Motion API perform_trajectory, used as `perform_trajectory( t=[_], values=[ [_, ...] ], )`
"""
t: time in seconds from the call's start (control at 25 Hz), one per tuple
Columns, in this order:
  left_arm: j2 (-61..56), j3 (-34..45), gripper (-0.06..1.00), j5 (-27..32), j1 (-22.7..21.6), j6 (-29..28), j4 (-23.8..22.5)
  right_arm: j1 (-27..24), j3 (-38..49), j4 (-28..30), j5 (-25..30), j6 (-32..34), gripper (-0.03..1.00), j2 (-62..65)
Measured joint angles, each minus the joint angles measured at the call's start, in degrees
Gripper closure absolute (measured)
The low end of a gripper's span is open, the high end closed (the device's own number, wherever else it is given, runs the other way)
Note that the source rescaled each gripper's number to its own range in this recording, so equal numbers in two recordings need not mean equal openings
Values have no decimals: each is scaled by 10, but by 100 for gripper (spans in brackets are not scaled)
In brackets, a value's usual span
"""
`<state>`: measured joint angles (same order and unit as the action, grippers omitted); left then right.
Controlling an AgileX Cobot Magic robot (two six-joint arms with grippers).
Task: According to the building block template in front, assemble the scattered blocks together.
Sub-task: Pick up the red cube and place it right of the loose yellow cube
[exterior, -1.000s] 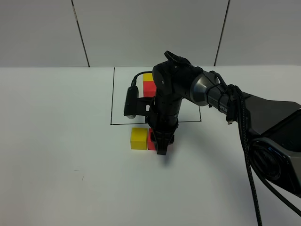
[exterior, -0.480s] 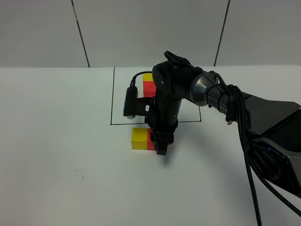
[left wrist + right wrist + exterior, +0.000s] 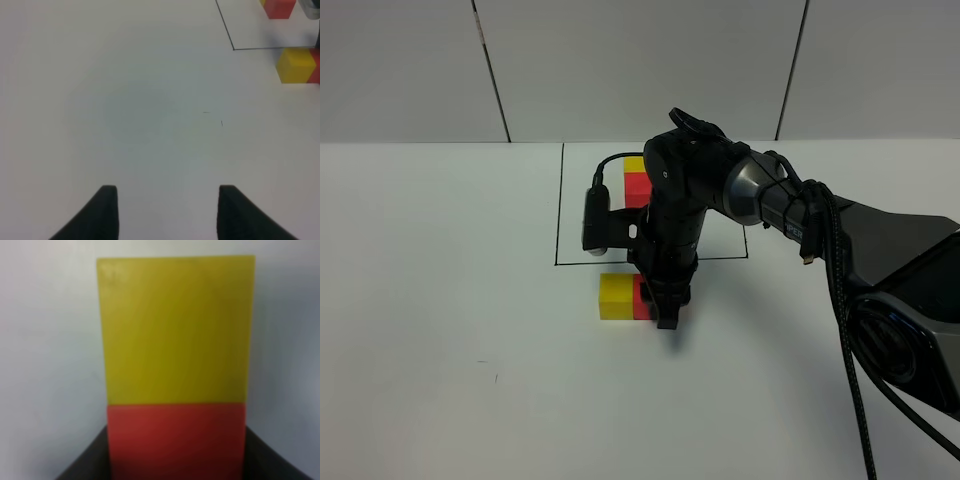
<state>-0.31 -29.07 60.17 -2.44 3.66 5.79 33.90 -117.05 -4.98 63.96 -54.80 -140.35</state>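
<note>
**A:** White surface [image 3: 440, 340], pale panelled wall [image 3: 640, 70] behind. Where's the building block template [image 3: 636, 178]?

**B:** Inside the black-lined rectangle [image 3: 559, 215], at its far line, yellow half touching red half.

**A:** And outside it?

**B:** Just past the rectangle's near line, the loose yellow cube [image 3: 615, 296] and the loose red cube [image 3: 640, 294] sit flush against each other.

**A:** The right gripper [image 3: 666, 314]?

**B:** Jaws narrow, clamped on the loose red cube, one on each side.

**A:** The left gripper [image 3: 167, 215]?

**B:** Well away from the rectangle, over bare surface. Jaws parted, holding nothing.
</note>
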Motion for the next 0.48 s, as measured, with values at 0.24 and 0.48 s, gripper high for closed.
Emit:
perform_trajectory(
  t=[0.24,0.48],
  values=[
    [0,0,92,0,0,0,0,0,-1,-4,1,-4,96,0],
    [0,0,92,0,0,0,0,-1,-1,-5,1,-4,96,0]
  ],
)
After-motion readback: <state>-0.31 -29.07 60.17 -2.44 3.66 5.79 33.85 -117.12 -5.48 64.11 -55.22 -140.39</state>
